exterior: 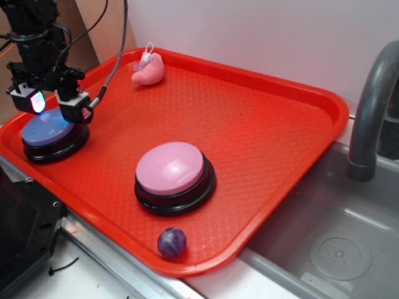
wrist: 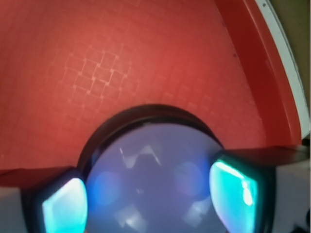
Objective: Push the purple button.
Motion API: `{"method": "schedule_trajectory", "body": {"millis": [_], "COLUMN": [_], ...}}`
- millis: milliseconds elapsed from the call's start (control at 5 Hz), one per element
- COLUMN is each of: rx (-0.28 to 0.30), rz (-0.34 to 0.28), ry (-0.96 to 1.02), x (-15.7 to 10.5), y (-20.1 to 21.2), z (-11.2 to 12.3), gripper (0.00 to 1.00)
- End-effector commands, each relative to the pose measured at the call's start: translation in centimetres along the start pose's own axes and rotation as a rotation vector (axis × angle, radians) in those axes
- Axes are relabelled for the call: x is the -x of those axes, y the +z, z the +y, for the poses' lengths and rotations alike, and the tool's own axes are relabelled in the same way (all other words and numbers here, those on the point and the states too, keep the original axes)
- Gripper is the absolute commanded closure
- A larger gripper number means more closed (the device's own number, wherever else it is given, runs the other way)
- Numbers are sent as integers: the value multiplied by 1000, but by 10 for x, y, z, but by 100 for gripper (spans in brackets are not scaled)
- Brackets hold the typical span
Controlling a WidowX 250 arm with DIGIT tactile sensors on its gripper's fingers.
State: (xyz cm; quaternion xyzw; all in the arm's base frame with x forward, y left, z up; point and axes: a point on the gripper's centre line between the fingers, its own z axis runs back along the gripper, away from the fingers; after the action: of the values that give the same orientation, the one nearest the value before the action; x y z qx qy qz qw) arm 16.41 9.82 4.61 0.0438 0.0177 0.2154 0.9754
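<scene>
My gripper (exterior: pixel 55 101) sits directly over the purple button (exterior: pixel 50 128) at the far-left corner of the red tray (exterior: pixel 262 118). Fingers (wrist: pixel 236 188) are spread wide, straddling the dome and gripping nothing. Pad contact with the dome: can't tell. Pink button (exterior: pixel 171 169) sits mid-tray, well apart.

Spread fingers (exterior: pixel 32 99) above purple button (exterior: pixel 53 132)
</scene>
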Motion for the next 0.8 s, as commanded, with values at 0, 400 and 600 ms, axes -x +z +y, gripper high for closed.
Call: {"method": "schedule_trajectory", "body": {"millis": [0,400,600], "rx": [5,43,75], "rz": [-18,-18,-47], "ry": [3,-23,-30], "x": [2,-2,-6], "y": [9,35,50], "z": [5,3,-2], "gripper": [0,0,0]}}
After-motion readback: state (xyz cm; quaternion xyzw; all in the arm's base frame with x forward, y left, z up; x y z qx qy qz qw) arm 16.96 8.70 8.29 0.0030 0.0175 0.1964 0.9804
